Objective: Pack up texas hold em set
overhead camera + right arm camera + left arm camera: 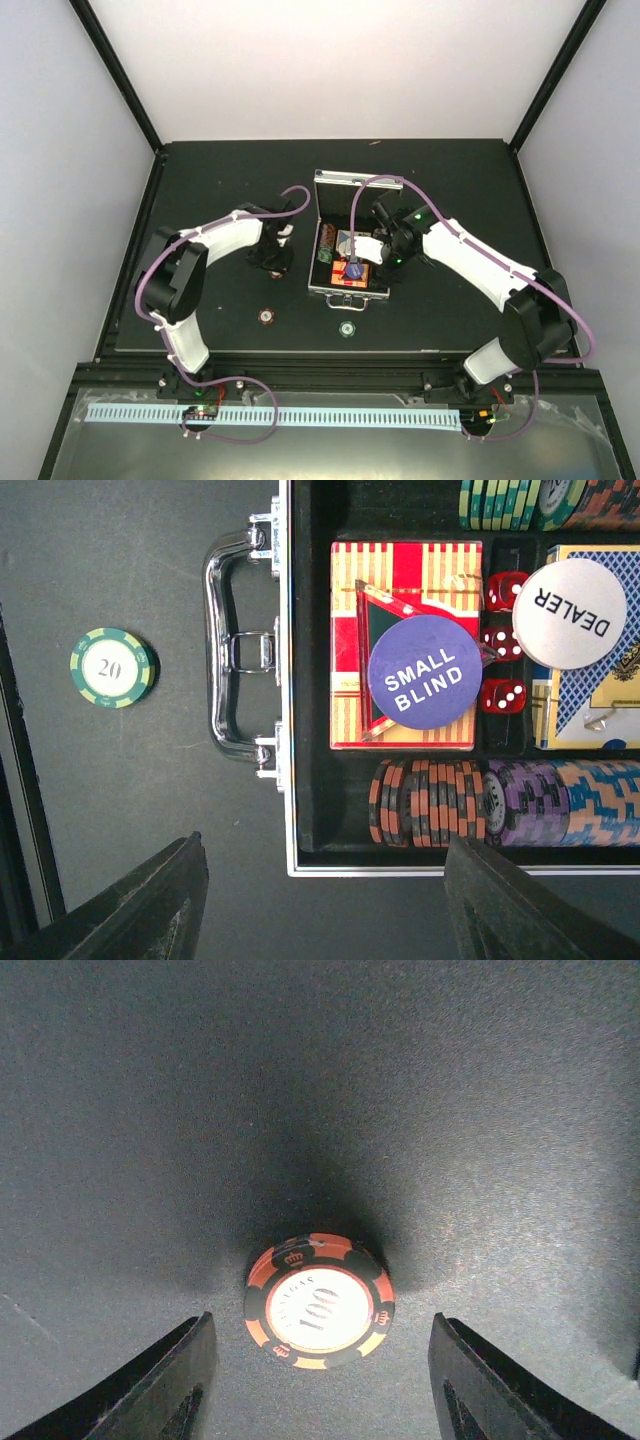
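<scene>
The silver briefcase (346,292) lies open at the table's middle, lid up at the back. In the right wrist view its handle (235,650) faces left; inside are a red card deck (405,580), a purple SMALL BLIND button (424,677), a white DEALER button (569,613), red dice (503,695) and rows of chips (500,800). My right gripper (325,910) is open and empty, above the case's front corner. A green 20 chip (113,667) lies on the table left of the handle. My left gripper (320,1390) is open above an orange-and-black 100 chip (319,1302), not touching it.
In the top view the orange chip (266,316) and the green chip (346,328) lie on the black mat (200,180) near its front edge. The left gripper (272,262) is left of the case, the right gripper (368,262) over it. White walls stand around the table.
</scene>
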`<state>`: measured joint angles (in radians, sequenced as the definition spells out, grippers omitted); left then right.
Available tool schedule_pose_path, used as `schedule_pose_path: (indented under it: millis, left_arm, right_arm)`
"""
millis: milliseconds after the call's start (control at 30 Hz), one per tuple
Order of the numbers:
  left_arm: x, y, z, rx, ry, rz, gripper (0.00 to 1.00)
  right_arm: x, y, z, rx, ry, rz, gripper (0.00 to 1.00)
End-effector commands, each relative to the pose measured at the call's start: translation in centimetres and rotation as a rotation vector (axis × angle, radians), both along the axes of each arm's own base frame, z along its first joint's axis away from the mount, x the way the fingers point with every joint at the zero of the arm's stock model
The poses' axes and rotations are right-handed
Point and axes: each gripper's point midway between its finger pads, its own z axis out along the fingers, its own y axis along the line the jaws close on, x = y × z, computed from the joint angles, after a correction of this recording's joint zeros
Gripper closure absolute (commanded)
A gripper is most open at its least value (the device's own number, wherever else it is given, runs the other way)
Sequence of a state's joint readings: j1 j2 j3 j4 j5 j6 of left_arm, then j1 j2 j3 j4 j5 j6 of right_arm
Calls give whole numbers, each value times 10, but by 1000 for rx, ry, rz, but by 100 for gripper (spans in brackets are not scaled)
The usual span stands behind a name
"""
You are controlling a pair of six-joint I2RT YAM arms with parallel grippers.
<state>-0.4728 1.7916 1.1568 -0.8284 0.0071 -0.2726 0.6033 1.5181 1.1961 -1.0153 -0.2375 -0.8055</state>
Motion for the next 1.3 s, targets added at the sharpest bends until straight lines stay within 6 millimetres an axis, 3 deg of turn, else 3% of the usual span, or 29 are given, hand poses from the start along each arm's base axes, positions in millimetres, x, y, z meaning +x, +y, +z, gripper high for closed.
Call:
schedule_pose_path:
  millis: [0, 867, 1267]
  left_arm:
    - [-2, 5, 0, 58, 18, -7, 40]
    - [-7, 0, -22, 64, 69, -12, 49]
    - [-6, -2, -19, 52, 37, -29, 66]
  right_arm:
    - [5, -1, 6, 13, -35, -18, 32]
    - [7, 2, 3, 22, -21, -29, 32]
    - [14, 7, 11, 48, -24, -67, 33]
